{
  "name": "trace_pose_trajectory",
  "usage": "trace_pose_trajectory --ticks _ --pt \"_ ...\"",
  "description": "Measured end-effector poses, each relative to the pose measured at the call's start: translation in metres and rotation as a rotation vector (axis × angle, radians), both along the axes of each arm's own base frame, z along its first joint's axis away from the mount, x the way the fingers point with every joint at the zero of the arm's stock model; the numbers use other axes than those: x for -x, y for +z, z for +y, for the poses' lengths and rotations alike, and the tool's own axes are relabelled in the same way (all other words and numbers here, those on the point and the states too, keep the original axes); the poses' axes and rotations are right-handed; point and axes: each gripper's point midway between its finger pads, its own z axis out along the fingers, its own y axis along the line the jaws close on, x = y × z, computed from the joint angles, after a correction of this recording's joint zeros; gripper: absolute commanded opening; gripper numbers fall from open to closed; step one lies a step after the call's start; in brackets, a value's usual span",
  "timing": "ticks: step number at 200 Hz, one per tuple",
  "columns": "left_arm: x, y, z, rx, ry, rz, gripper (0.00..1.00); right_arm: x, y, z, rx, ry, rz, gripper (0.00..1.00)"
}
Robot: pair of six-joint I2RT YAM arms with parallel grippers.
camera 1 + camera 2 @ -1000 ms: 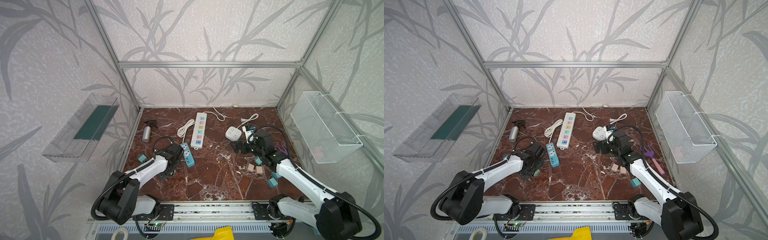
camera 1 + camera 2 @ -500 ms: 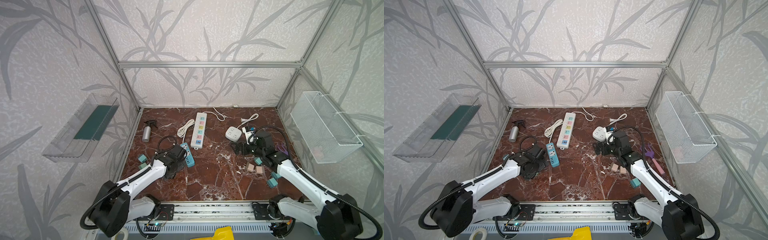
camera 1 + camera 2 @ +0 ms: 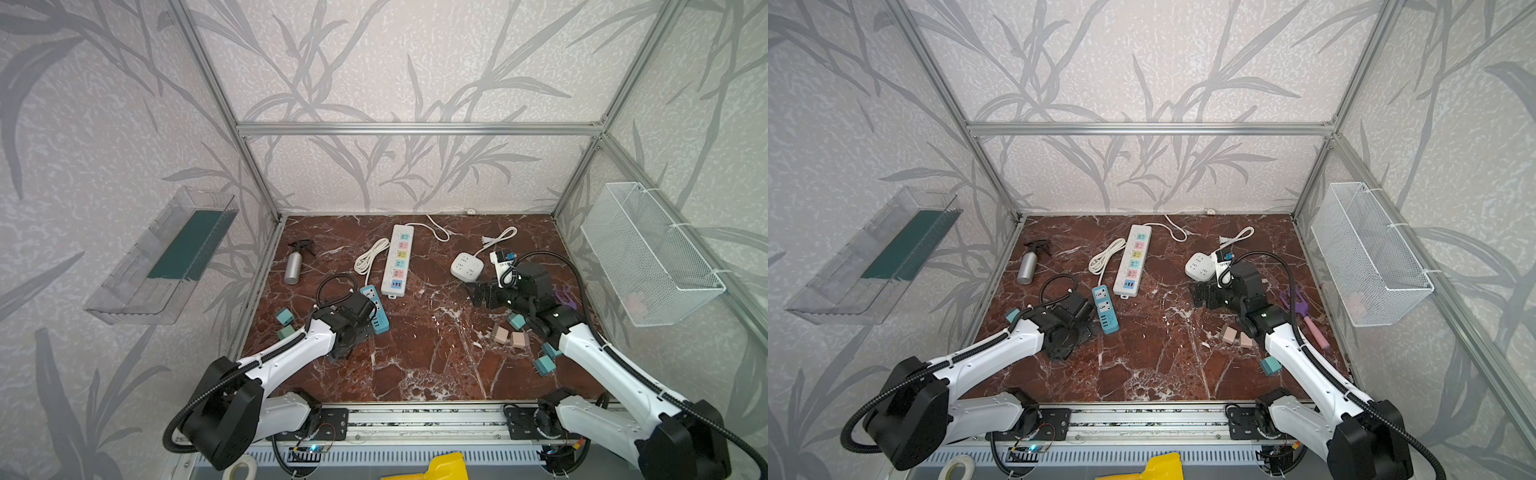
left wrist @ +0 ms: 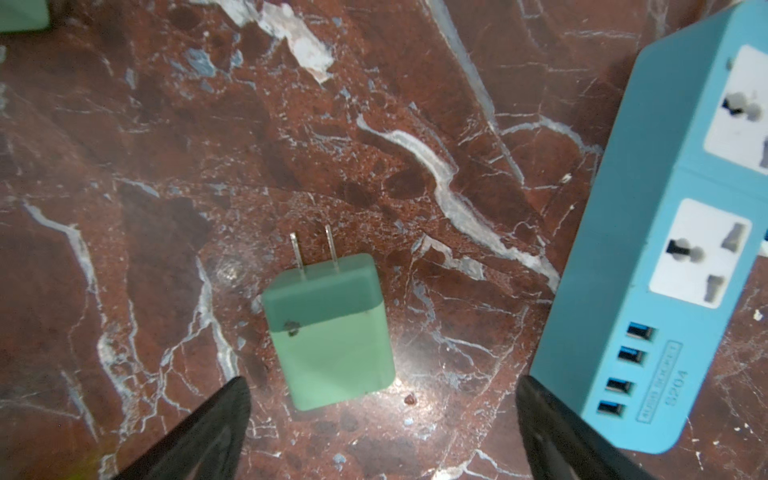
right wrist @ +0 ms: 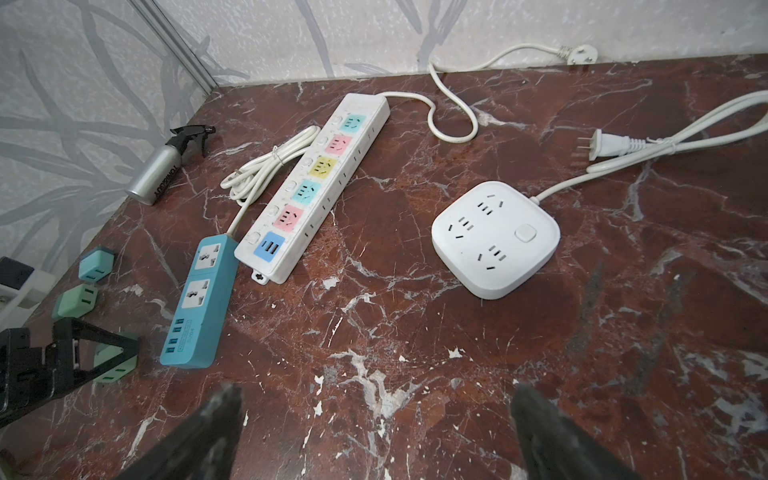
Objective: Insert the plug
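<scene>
Left gripper (image 4: 382, 384) hangs spread wide over the green plug (image 4: 330, 336) lying flat (blue power strip (image 4: 648, 266) just right of it), right gripper (image 5: 376, 399) gaping too, empty

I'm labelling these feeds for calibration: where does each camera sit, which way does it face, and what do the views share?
Top views: high over the front edge, facing down toward the back wall; whole table, left arm and right arm show.
Left wrist: on the left arm, facing down at the green plug lying below the open left gripper.
Right wrist: on the right arm, facing across the table at the white strip and square socket; open right gripper shows.
Shared: blue strip appears in all.
</scene>
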Motion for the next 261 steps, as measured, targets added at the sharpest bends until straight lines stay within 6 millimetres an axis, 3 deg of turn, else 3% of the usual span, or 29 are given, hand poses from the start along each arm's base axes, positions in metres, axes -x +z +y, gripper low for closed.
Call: trace_pose_trajectory --ticks 45,69,132,160,178,206,231,261 --pt "-0.001 -0.016 -0.008 0.052 -0.022 -0.028 0.99 0.001 0.004 -0.001 -0.004 -0.004 -0.011 0.99" --pt "-0.011 -0.014 -0.017 0.104 -0.042 -0.094 0.99 0.003 0.008 0.001 -0.016 0.006 -0.019 0.99" --pt "-0.058 0.010 -0.045 0.151 -0.170 -0.306 0.99 0.005 0.012 0.003 -0.030 0.024 -0.026 0.99" --pt "-0.083 0.039 -0.045 0.104 -0.213 -0.392 0.99 0.005 0.012 0.004 -0.030 0.025 -0.026 0.99" --pt "-0.105 0.068 -0.039 0.076 -0.213 -0.450 0.99 0.005 0.012 0.004 -0.031 0.026 -0.025 0.99" --pt "-0.120 0.097 -0.012 -0.015 -0.170 -0.449 0.86 0.006 0.012 0.003 -0.039 0.019 -0.024 0.95" --pt "-0.110 0.080 0.016 -0.106 -0.162 -0.325 0.84 0.006 0.012 0.001 -0.042 0.005 -0.025 0.84" --pt "-0.091 0.049 0.035 -0.144 -0.223 -0.145 0.93 0.005 0.014 0.005 -0.065 0.013 -0.029 0.86"
